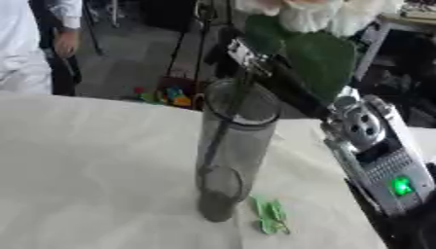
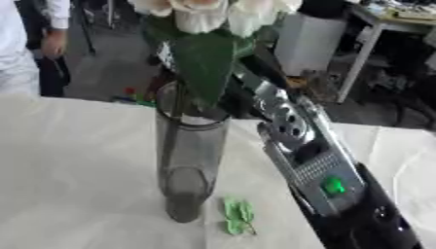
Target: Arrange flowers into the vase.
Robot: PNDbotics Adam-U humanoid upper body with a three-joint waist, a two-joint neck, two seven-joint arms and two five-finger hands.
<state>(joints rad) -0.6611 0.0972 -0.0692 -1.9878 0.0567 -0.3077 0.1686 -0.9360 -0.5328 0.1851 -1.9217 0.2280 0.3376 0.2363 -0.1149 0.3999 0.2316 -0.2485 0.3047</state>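
White cloth covers the desk [image 1: 94,170], which we see tilted, its far edge running across the upper half of both views. Beyond that edge lies a dark floor, with some small bright-coloured objects [image 1: 162,95] just past the desk and a grey table leg [image 2: 362,61] further back on the right.

Near the middle of the desk stands the vase [image 1: 231,151], a tall, clear, smoky-grey glass cylinder, upright. A thin dark stem [image 1: 223,131] runs down inside it, leaning from the rim toward the base. Above the rim we see the flowers [image 2: 204,12], pale cream-white blooms, with a broad green leaf [image 2: 204,63] hanging below them over the mouth of the vase. A small bright green leaf sprig [image 1: 271,216] lies flat on the cloth just beside the foot of the vase, toward the near edge.

Our right arm comes in from the right; its silver forearm with a green light [image 2: 334,186] slants up toward the vase's rim. The right robot hand [image 1: 247,53] sits at the stem just above the rim, largely hidden behind the leaf, so we cannot tell how its fingers are set or whether they hold the stem.
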